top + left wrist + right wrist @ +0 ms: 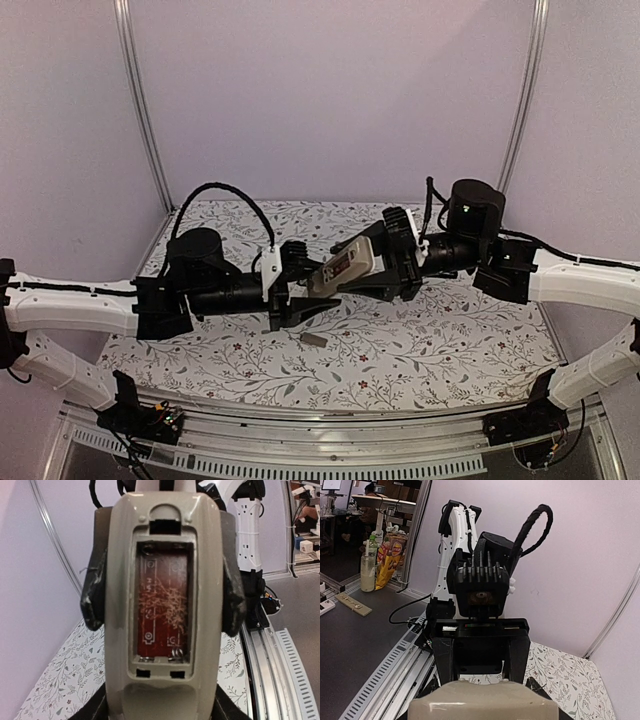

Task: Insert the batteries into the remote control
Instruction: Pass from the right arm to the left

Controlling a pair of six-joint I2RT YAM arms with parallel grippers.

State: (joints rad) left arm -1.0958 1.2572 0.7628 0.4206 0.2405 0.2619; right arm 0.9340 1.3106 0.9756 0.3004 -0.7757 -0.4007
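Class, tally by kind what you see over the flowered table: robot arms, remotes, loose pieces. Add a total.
Black-and-white robot arms, left and right: 2
Grey plastic remote control: 1
Small grey flat loose piece: 1
Total: 4

Pale lilac walls (330, 90) closed in the back and both sides, with thin metal posts (140, 110) rising at the corners. The table (440, 350) had a white top printed with small leafy sprigs, and a slotted rail (300, 462) ran along the bottom of the frame. At the left of the right wrist view lay a dark floor (350, 645), a bottle (368, 567), a snack bag (387, 562) and, upper left, a desk (380, 501).
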